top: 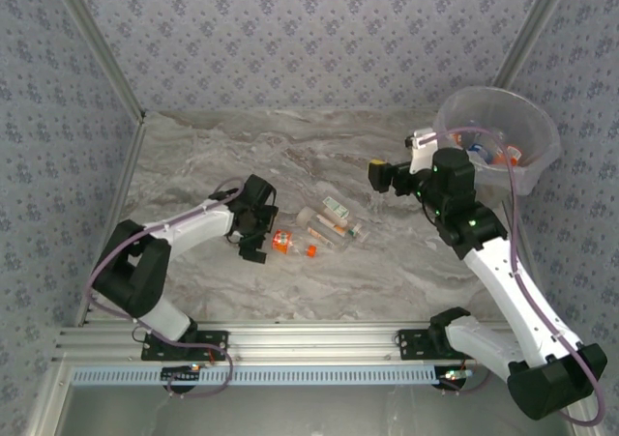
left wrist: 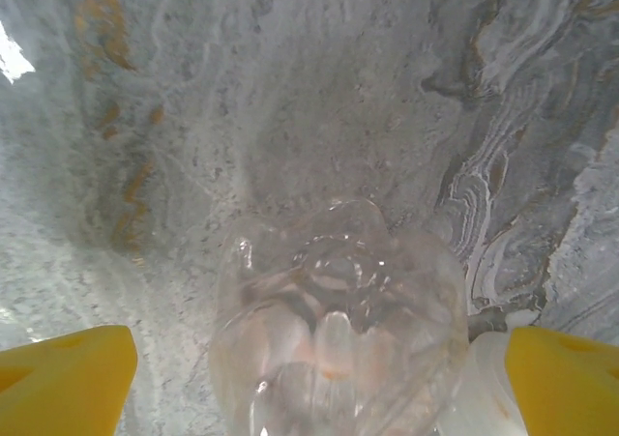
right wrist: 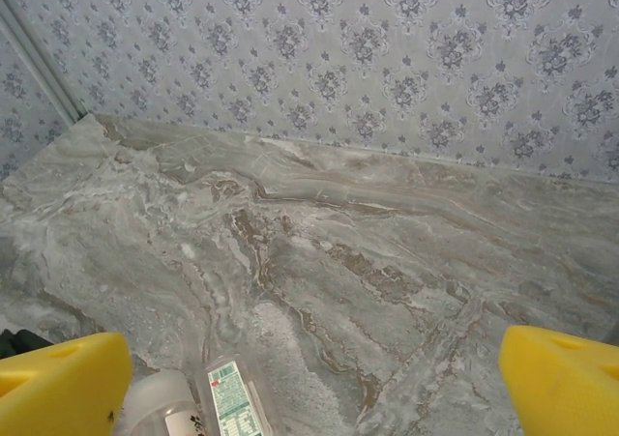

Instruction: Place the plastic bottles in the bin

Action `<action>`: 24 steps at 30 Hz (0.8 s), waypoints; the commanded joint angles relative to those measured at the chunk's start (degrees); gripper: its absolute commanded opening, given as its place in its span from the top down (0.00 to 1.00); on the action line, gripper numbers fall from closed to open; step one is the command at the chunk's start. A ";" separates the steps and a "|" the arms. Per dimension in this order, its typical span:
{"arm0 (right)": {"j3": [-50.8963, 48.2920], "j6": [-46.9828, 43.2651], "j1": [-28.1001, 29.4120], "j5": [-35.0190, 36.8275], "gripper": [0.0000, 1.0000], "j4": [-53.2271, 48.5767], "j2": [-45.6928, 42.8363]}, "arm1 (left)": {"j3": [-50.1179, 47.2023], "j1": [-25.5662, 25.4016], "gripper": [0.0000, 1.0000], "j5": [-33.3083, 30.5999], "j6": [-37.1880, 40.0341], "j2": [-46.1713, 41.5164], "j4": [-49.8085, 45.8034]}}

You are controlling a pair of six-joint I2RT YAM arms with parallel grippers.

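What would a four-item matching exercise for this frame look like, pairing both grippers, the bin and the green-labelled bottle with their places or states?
Column one:
1. left gripper
2. right gripper
3. bin
4. green-labelled bottle

Column two:
A. lying on its side, mid-table
B. open, holding nothing, raised beside the bin
C. far right corner, with bottles inside
D. open, fingers either side of a clear bottle

Pairs: 1-D, 2-B, 3-C, 4-A.
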 commanded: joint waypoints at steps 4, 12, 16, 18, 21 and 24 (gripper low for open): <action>-0.28 -0.47 0.37 1.04 0.00 -1.22 -2.58 | 3.13 -0.74 0.08 2.52 -2.32 4.47 1.18; -0.89 -0.34 0.41 2.19 0.00 -2.75 -4.50 | 2.63 -0.93 0.28 -0.48 -2.32 5.82 2.69; -0.90 -0.07 0.36 2.10 0.00 -2.93 -4.75 | 2.44 -0.86 0.36 -1.41 -1.34 5.75 2.95; -0.93 0.08 0.36 1.98 0.00 -2.78 -4.72 | 1.84 -0.89 0.41 -2.74 -1.11 5.27 3.17; -0.98 0.02 0.37 1.91 0.00 -2.36 -4.58 | 0.41 -0.86 0.48 -3.79 -1.01 4.54 4.08; -0.66 -0.02 0.42 1.77 0.00 -2.22 -4.18 | -0.84 -0.85 0.53 -4.89 -0.20 3.78 5.09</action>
